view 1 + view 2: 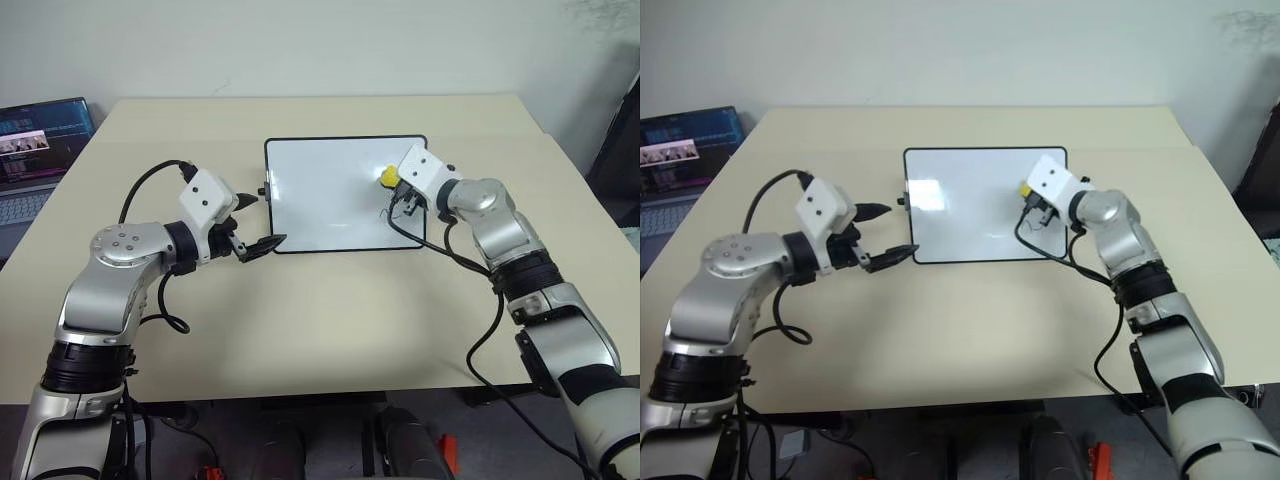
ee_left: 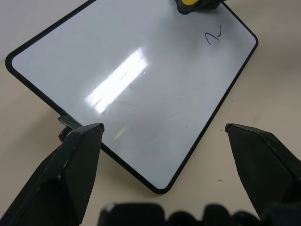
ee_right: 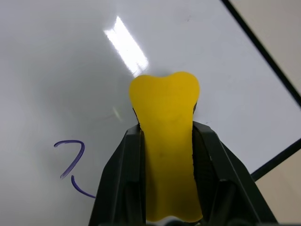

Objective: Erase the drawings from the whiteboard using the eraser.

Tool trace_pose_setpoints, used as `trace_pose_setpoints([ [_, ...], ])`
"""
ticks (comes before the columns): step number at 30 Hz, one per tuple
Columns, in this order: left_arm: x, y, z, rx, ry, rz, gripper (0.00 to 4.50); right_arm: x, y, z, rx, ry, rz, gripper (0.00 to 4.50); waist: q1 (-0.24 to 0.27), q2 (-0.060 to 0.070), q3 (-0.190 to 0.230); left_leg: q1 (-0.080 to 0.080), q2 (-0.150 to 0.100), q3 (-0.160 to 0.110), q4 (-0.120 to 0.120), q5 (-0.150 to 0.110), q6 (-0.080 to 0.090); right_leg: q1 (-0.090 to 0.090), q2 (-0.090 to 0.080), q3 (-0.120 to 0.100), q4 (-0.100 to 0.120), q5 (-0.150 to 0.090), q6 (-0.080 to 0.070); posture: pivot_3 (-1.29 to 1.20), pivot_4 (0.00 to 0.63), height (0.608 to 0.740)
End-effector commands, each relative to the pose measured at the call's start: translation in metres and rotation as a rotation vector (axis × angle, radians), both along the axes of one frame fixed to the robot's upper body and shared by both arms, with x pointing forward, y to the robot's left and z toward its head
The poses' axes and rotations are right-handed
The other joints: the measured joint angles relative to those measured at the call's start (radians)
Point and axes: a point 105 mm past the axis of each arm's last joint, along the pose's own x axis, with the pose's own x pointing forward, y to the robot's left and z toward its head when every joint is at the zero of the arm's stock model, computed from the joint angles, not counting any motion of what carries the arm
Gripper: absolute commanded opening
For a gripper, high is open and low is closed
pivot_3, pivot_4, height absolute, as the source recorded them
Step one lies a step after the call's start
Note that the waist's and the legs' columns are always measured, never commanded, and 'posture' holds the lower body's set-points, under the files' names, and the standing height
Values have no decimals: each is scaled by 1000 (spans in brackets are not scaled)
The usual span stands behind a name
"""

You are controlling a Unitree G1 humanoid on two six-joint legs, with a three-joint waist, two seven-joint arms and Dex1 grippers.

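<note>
Right now the right claw (image 3: 167, 141) is pinching the eraser (image 3: 167, 141) between both fingers, yellow tip sticking out past them, over the right part of the whiteboard (image 1: 320, 200), which lies flat on the bench (image 1: 300, 330). One drawing (image 3: 73, 165), a thin blue squiggle, is left just beside the eraser tip, near the board's right edge; can't tell whether the tip is touching the surface yet. The left claw (image 1: 250, 225) is spread wide and empty, hanging by the board's near left corner, one finger close to the frame, apparently not on it. To do the wipe well: get the eraser tip flat down on the board, slide sideways across the whole squiggle with short back-and-forth strokes, keep the pressure light so the board doesn't skid, since nothing is pinning it. Bracing the left corner would likely help. Watch that the soft tip doesn't bend and skip over the ink.
</note>
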Motion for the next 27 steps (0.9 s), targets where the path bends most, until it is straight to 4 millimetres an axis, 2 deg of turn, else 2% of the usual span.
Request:
trace_pose_setpoints([
  [1, -4, 0, 13, 13, -50, -5, 4500, -1, 11, -5, -33, 2, 47, 977, -3, 0, 0, 0, 0, 0, 0, 0, 0, 0, 0, 0, 0, 0, 0, 0, 150, 740],
  [5, -4, 1, 14, 11, -53, -2, 4500, -7, 12, -33, -57, 81, 76, 977, -6, 0, 0, 3, 0, 0, 0, 0, 0, 3, 0, 0, 1, 0, 0, 0, 150, 740],
  [9, -3, 0, 16, 9, -59, -2, 4500, -17, 12, -65, -99, 156, 109, 977, -6, -2, -1, 14, 0, 0, 0, 0, 0, 13, 0, 0, -1, 0, 0, 0, 150, 740],
  [14, -3, 0, 15, 9, -58, -4, 4500, -34, 15, -90, -123, 243, 164, 977, -6, -3, -2, 19, 1, 0, 0, 0, 0, 17, 1, 1, 0, -2, 3, 0, 150, 740],
  [19, -3, 0, 15, 9, -57, -7, 4500, -37, 16, -89, -121, 239, 171, 977, -5, -3, -2, 20, 1, 0, 1, 3, 4, 18, 2, 1, 0, 1, 4, 0, 150, 740],
  [27, -2, -1, 15, 10, -57, -9, 4500, -16, 11, -58, -85, 114, 81, 977, -5, -3, -2, 20, 1, 0, 1, 4, 5, 18, 2, 2, 0, 2, 4, 0, 150, 740],
])
